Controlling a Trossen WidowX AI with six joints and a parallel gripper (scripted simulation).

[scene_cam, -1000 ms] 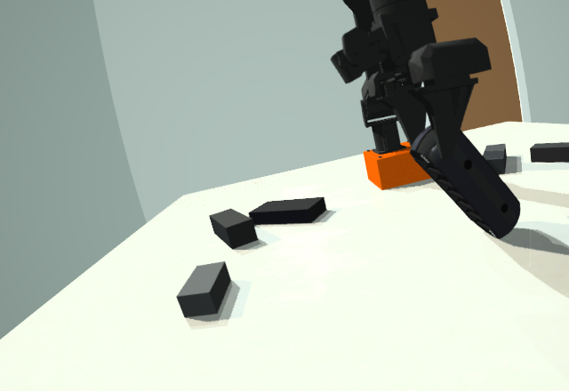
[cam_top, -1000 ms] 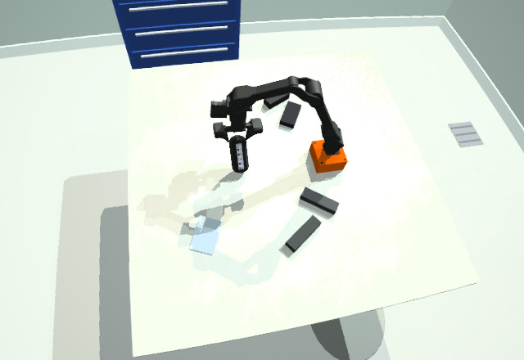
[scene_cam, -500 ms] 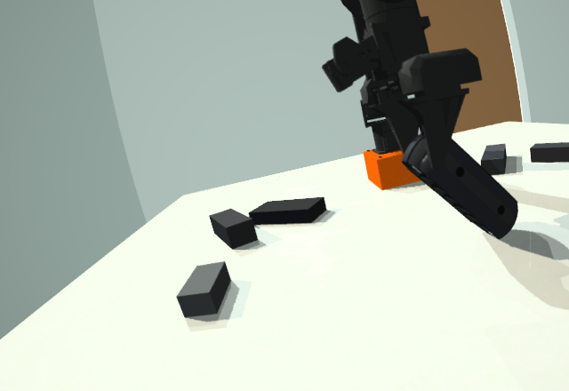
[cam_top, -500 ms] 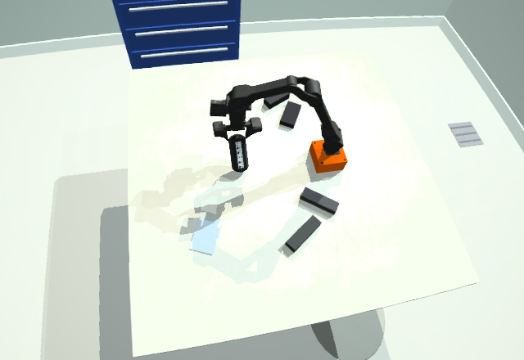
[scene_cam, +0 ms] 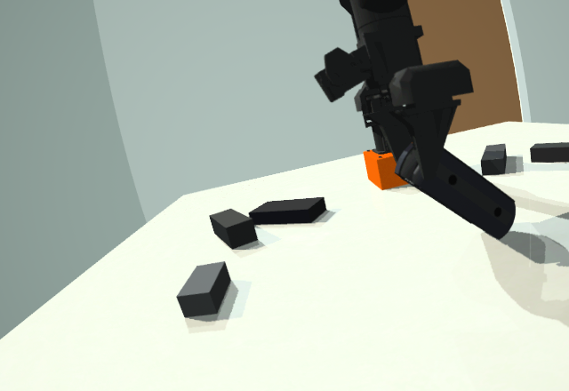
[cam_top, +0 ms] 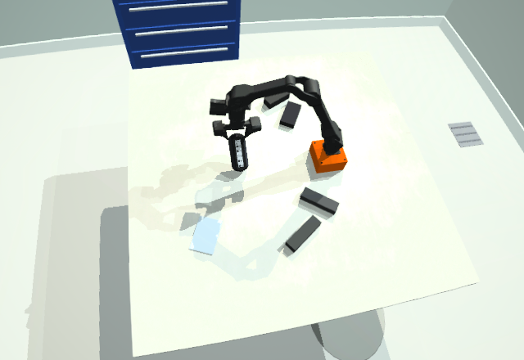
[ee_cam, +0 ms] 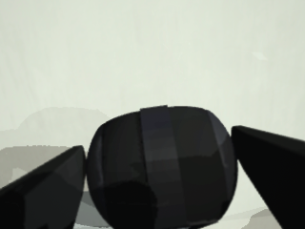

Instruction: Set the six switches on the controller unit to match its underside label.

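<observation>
The dark grey controller unit (cam_top: 239, 153) (scene_cam: 464, 195) (ee_cam: 162, 167) is a long, round-ended bar. It hangs tilted from my gripper (cam_top: 237, 132) (scene_cam: 413, 162), upper end between the fingers and lower end close to the bench (cam_top: 381, 241). I cannot tell whether that end touches the bench. In the top view a pale strip of small squares runs along the face towards the camera, too small to read. In the wrist view the unit's rounded end fills the gap between both fingers. The gripper is shut on the unit.
The orange arm base (cam_top: 327, 157) (scene_cam: 381, 168) stands right of the unit. Dark blocks lie around it: two (cam_top: 319, 201) (cam_top: 302, 233) in front and three (cam_top: 290, 114) (cam_top: 273, 100) behind. A blue drawer cabinet (cam_top: 178, 13) stands at the back. A pale blue patch (cam_top: 205, 237) lies front left.
</observation>
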